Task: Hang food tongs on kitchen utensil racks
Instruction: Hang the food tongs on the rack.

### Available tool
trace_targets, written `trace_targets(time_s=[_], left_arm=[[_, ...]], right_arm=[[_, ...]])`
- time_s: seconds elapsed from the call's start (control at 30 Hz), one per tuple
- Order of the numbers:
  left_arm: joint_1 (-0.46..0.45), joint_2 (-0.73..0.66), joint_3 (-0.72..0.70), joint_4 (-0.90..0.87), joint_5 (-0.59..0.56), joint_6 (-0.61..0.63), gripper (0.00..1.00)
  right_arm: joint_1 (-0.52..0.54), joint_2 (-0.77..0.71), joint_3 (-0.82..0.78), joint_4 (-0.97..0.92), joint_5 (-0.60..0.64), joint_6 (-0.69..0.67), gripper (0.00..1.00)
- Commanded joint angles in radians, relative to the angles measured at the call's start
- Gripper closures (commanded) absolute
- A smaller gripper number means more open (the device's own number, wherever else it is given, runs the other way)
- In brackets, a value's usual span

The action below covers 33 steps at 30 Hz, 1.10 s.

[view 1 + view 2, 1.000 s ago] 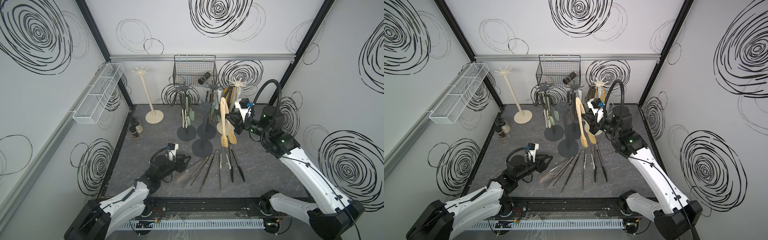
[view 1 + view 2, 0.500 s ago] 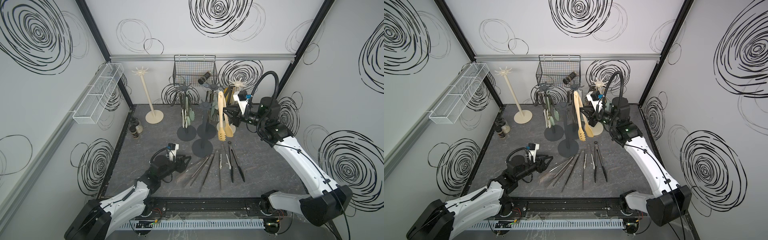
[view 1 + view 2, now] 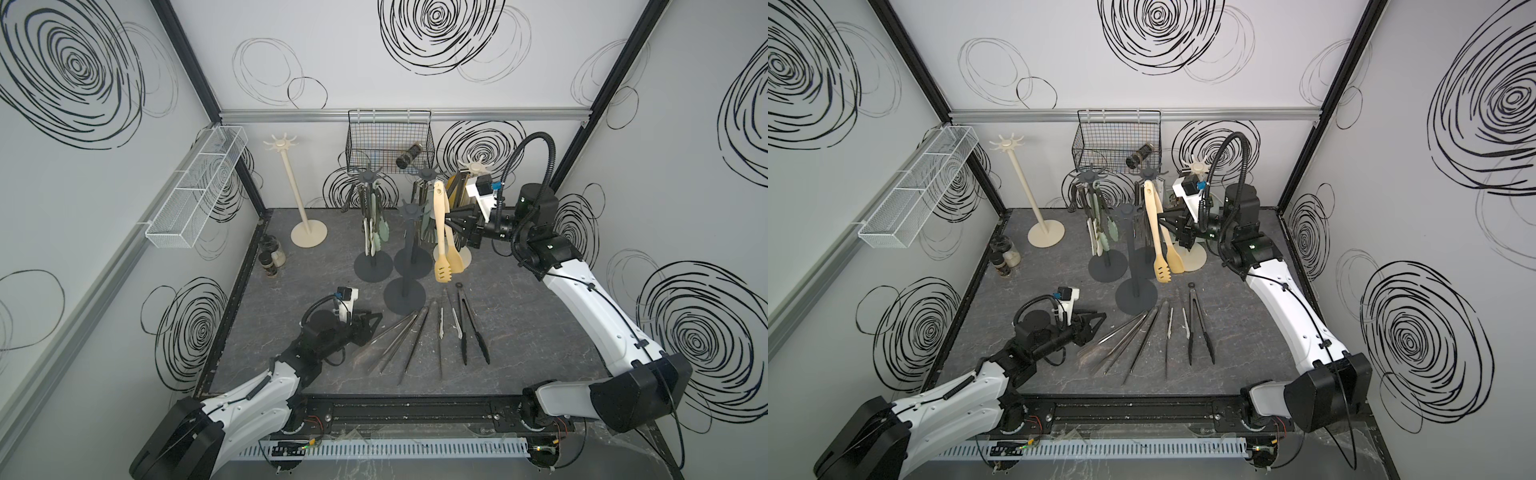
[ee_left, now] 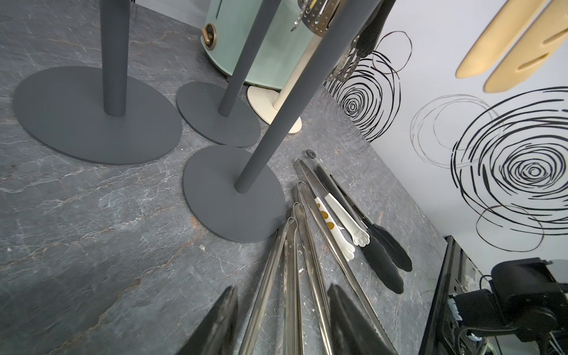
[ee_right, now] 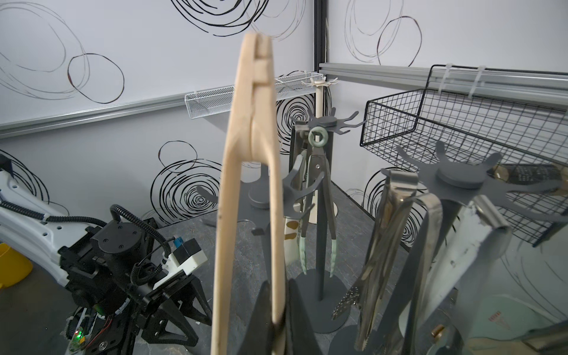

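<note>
My right gripper (image 3: 451, 222) is shut on one arm of the beige wooden food tongs (image 3: 441, 232), which hang upright, hinge up, beside the front dark grey utensil rack (image 3: 409, 212). In the right wrist view the wooden tongs (image 5: 242, 184) rise from the gripper (image 5: 278, 310). Two more dark racks (image 3: 368, 178) (image 3: 424, 174) carry hanging tongs. Cream racks stand at back left (image 3: 291, 183) and back right (image 3: 478, 166). My left gripper (image 3: 372, 326) is open, low over the steel tongs (image 4: 290, 276) on the table.
White tongs (image 3: 441, 322) and black tongs (image 3: 471, 328) lie beside the steel ones. A black wire basket (image 3: 388, 137) hangs on the back wall and a white mesh tray (image 3: 195, 191) on the left wall. Spice jars (image 3: 272, 257) stand at the left edge.
My right arm has carried the wooden tongs up and back toward the racks. The left gripper has stayed over the steel tongs, its jaws barely narrower.
</note>
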Motion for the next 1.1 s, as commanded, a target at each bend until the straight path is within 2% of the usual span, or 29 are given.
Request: trace_targets(time_s=[0.0, 0.87, 1.07], left_arm=[[0.004, 0.002, 0.006, 0.055, 0.008, 0.009, 0.48], [0.004, 0.011, 0.005, 0.055, 0.009, 0.01, 0.49], [0.003, 0.016, 0.006, 0.087, 0.011, 0.01, 0.49]], right_arm=[[0.0, 0.013, 0.04, 0.011, -0.045, 0.0, 1.0], [0.067, 0.099, 0.07, -0.052, -0.021, -0.04, 1.0], [0.085, 0.089, 0.009, -0.041, 0.016, -0.045, 1.0]])
